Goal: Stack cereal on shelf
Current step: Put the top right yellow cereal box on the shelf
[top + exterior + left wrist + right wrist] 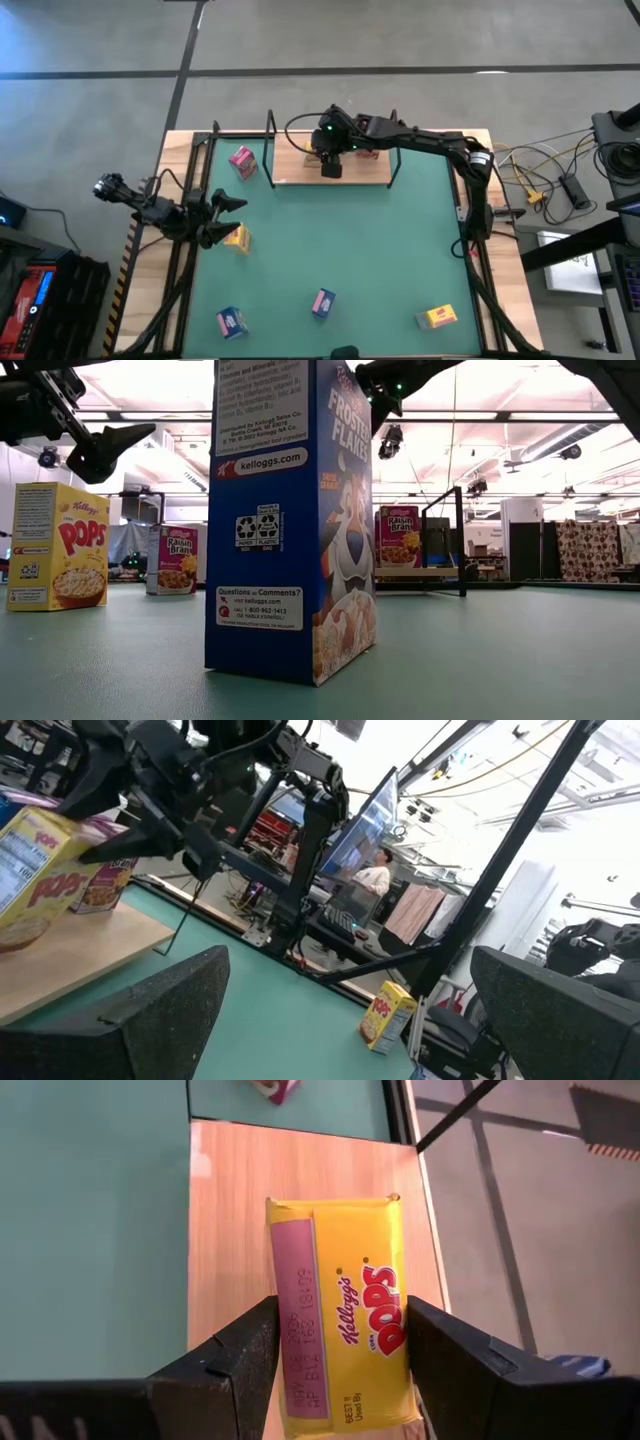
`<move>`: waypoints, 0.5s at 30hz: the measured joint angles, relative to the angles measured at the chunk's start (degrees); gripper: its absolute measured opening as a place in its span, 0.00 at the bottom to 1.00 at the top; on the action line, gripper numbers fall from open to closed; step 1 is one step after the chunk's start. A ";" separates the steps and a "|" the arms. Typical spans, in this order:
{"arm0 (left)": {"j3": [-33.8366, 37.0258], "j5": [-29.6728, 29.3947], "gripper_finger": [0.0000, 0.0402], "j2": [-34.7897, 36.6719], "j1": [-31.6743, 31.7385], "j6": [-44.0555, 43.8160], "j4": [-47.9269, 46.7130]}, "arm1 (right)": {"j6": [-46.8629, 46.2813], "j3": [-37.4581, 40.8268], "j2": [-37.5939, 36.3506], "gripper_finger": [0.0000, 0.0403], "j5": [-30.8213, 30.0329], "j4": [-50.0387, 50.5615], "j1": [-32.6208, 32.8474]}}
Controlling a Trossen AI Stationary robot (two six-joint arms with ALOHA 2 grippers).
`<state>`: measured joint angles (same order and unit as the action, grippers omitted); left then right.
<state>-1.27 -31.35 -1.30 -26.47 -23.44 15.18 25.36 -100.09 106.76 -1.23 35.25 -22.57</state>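
My right gripper (340, 1365) reaches over the shelf (300, 172), a light-wood board with black uprights at the table's far side. It is shut on a yellow Pops cereal box (340, 1300), which also shows in the left wrist view (35, 880). A pink cereal box (397, 537) stands on the shelf. Other cereal boxes stand on the green mat: pink (242, 162), yellow (238, 238), blue (232, 321), blue (323, 302), yellow (437, 317). My left gripper (225, 212) waits open at the mat's left side, beside the yellow box. My right gripper pinches the yellow box between its two fingers, one on each of two opposite sides (278, 1330), at the end nearest the wrist. The fingers (235, 1365) slant down from above. The box hangs tilted over the shelf board (90, 955); whether its lower end touches the board I cannot tell.
The shelf's black uprights (271, 135) stand at its corners. In the low view a blue Frosted Flakes box (290, 520) fills the foreground. Cables and equipment (560, 185) lie beyond the table's right edge. The middle of the green mat (340, 240) is bare.
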 joint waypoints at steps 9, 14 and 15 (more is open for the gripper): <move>0.01 0.02 0.99 0.00 0.01 0.00 -0.04 | -0.48 0.00 -0.02 0.48 0.20 -0.16 0.02; 0.01 0.02 0.99 0.00 0.01 0.00 -0.02 | -0.02 0.00 -0.02 0.48 0.36 -0.13 0.02; 0.01 0.01 0.99 0.00 0.00 0.00 -0.03 | 0.00 0.00 -0.02 0.48 1.01 -0.34 0.02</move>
<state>-1.26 -31.35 -1.30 -26.46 -23.44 15.15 25.36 -100.09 106.74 -0.22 34.91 -22.55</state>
